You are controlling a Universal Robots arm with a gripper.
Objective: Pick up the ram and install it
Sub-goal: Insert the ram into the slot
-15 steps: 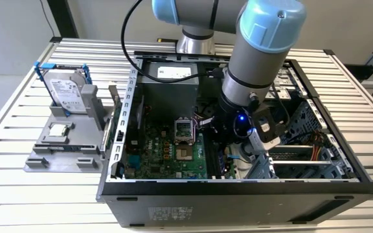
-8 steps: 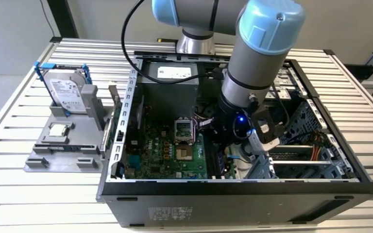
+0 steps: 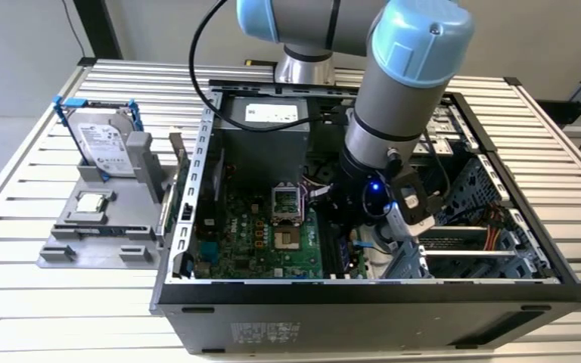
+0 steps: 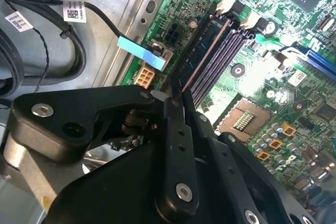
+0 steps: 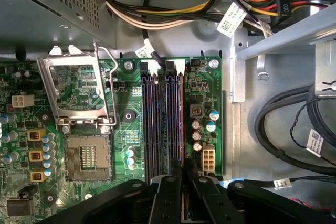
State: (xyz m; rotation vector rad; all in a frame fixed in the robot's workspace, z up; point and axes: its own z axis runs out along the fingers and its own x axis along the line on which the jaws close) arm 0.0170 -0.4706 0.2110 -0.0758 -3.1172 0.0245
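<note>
Exterior view: arm is reaching down into the open PC case (image 3: 200, 151) on the slatted bench (image 3: 58, 302), tool (image 3: 371, 219) sitting low over the motherboard (image 3: 260, 234) by the memory slots. Parts holder (image 3: 99, 227) outside the case is carrying the hard drive (image 3: 104, 147) and processor chip (image 3: 91, 202).

Second wrist view: tool (image 4: 176, 100) is at one end of the ram (image 4: 205, 56), fingers (image 4: 176, 145) set to open. Stick is running edge-on along the slot bank (image 4: 220, 59), lined up so it can seat; latches (image 4: 228, 4) at the far end are looking open.

First wrist view: ram (image 5: 181, 124) is lying along the outermost slot beside the capacitors (image 5: 202, 129), tool (image 5: 181, 179) over its near end. Fully seated or just resting: cannot tell. Empty CPU socket (image 5: 86, 158) is sitting well apart, bracket up.
</note>
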